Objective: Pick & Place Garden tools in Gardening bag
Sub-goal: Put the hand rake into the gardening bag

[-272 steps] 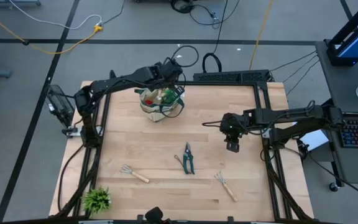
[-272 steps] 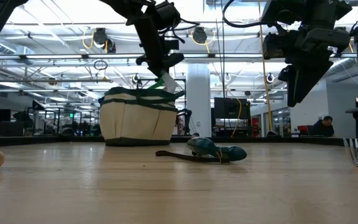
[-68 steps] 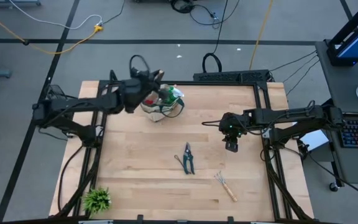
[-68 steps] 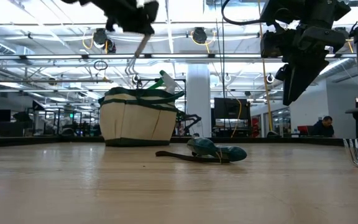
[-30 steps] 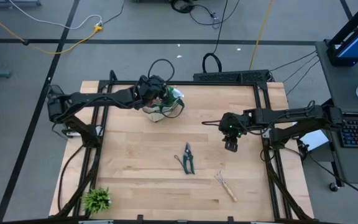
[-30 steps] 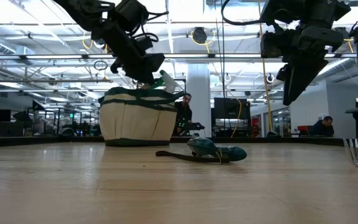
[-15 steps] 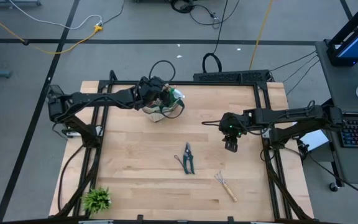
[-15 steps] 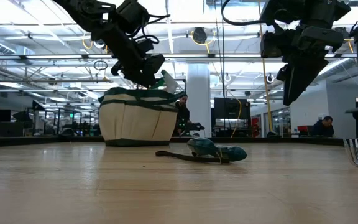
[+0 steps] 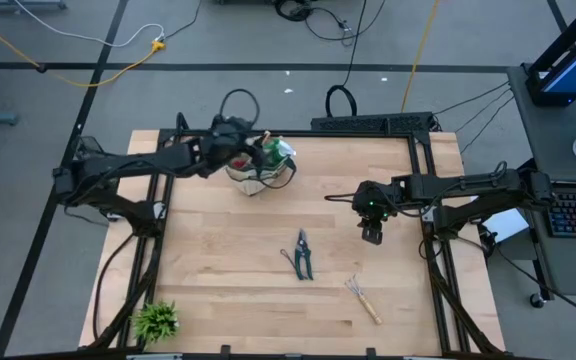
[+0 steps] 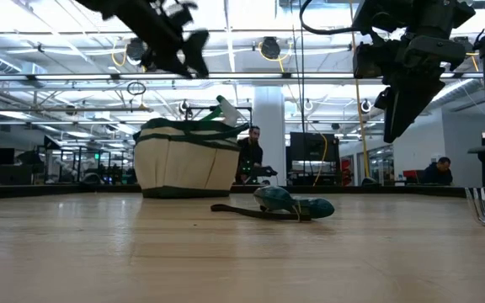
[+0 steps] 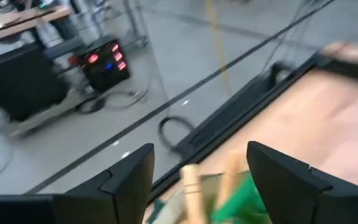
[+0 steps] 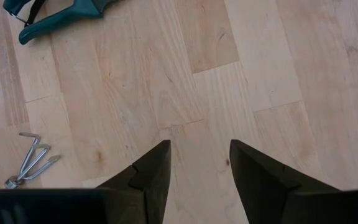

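Observation:
The beige gardening bag [image 9: 258,168] with green trim stands at the table's far edge, left of centre, with tools in it. Wooden handles [image 11: 190,186] and a green piece stick up out of its mouth. My left gripper [image 9: 233,133] hangs open above the bag [image 10: 188,160], a little to its left, holding nothing [image 11: 201,155]. Dark pruning shears [image 9: 303,255] lie flat mid-table. A wooden-handled hand rake [image 9: 363,298] lies nearer the front right. My right gripper [image 9: 372,232] hovers open over bare wood to the right of the shears [image 12: 61,15], fingers pointing down.
A small leafy plant [image 9: 156,320] stands at the near left corner. A black rail [image 9: 373,123] runs along the far edge. The rake's tines [image 12: 30,158] lie near my right gripper. A person [image 10: 252,156] shows in the room beyond the bag.
My left gripper has risen from the bag's mouth, well clear of it, and drawn a little toward the table's left edge. The bag and the tools on the table have stayed where they were.

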Action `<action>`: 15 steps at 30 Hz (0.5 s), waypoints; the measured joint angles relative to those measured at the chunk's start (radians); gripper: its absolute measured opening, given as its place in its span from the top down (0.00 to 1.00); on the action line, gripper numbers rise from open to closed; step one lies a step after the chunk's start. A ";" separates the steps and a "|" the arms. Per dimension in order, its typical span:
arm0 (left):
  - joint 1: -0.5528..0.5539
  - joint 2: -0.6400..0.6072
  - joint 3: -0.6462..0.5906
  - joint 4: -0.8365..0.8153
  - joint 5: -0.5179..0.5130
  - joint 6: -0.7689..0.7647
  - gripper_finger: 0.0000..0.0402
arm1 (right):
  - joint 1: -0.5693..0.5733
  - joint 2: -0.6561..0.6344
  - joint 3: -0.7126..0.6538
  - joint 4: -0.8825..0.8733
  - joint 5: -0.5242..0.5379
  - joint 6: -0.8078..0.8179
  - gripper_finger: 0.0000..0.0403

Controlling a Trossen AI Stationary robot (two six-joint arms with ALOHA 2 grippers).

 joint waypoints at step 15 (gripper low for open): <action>-0.250 -0.242 0.000 -0.393 0.267 -0.390 0.34 | 0.000 0.000 0.000 0.000 -0.004 0.000 0.61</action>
